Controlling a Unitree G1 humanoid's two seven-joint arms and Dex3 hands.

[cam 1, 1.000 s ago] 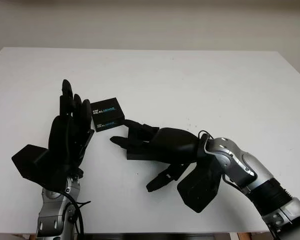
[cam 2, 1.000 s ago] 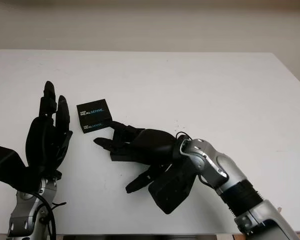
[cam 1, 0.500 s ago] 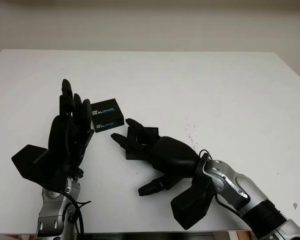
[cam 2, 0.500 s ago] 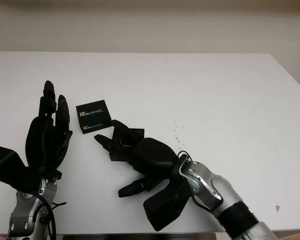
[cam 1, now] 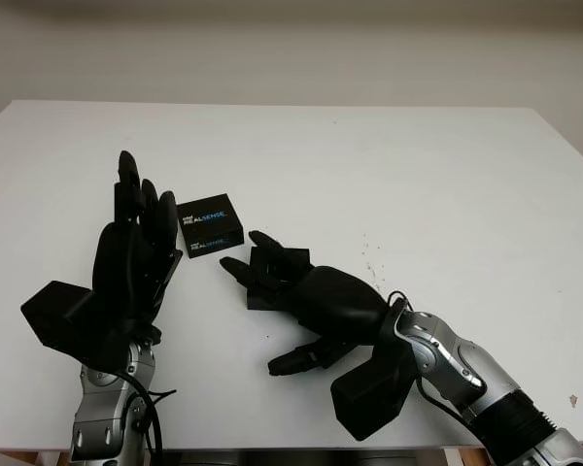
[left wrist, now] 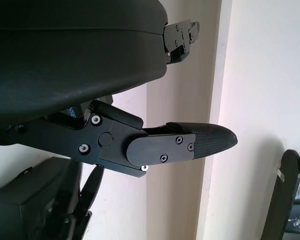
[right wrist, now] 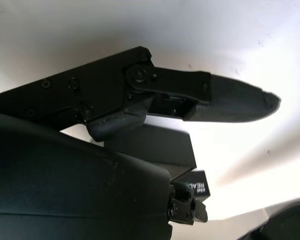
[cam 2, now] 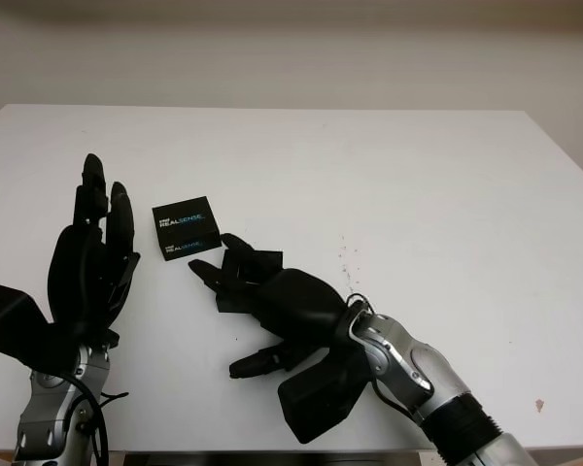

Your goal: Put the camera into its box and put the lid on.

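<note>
Right hand covers a black box beside the lid.

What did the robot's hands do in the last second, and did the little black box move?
The right hand turned a little, almost in place, keeping its fingers over a dark block on the table. Nothing was picked up or dropped. The left hand stayed raised beside the printed black box, which stayed put.
</note>
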